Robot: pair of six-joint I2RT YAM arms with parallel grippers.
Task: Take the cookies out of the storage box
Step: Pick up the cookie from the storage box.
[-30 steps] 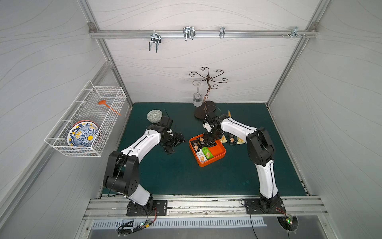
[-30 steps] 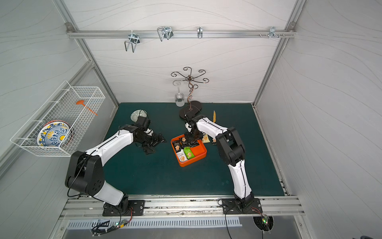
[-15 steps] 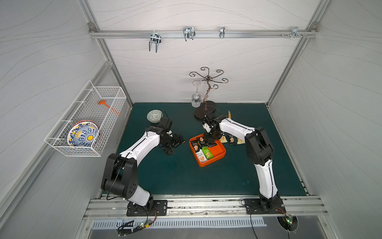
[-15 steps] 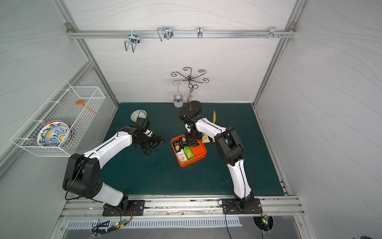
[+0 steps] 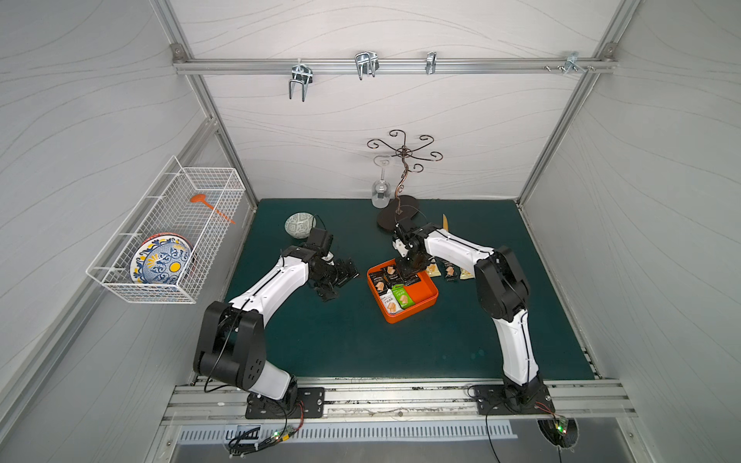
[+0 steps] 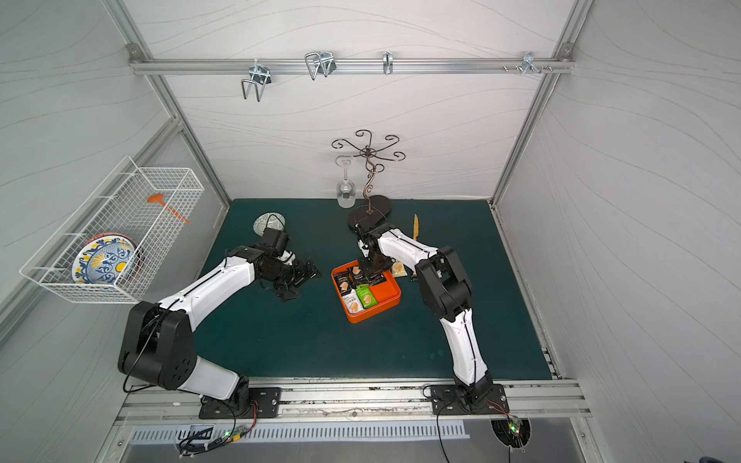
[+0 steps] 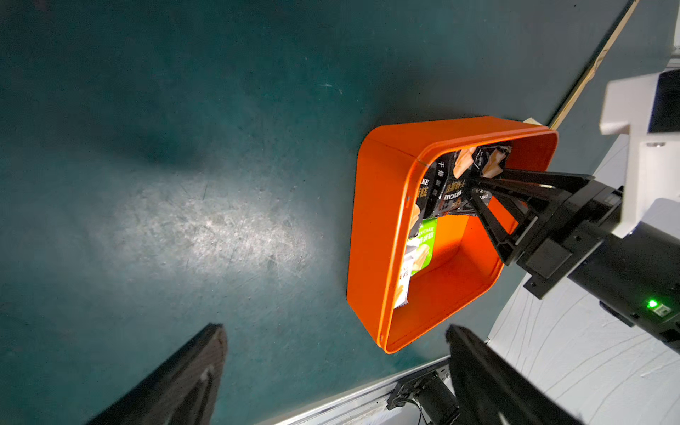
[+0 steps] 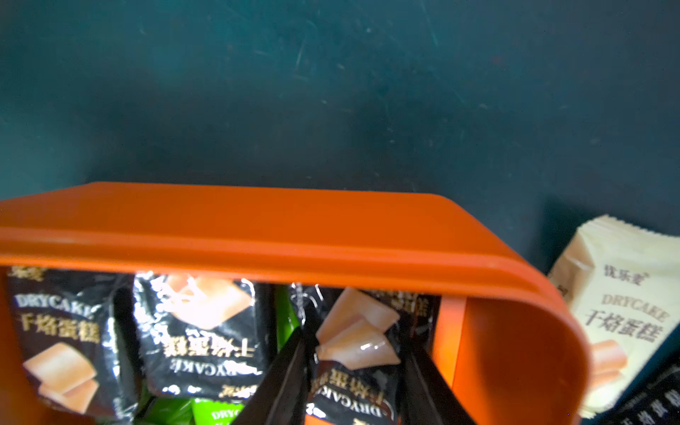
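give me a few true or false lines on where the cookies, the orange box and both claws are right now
1. The right claw reaches into the storage box, with a black packet between its jaws. True.
2. The storage box is empty. False: black packets and a green packet lie in it.
3. The left claw holds a packet. False: it is open and empty, over the mat beside the box.
4. A pale packet lies on the mat outside the box. True.
5. The wine glass stands upright on the mat. False: it hangs bowl-down from the rack.
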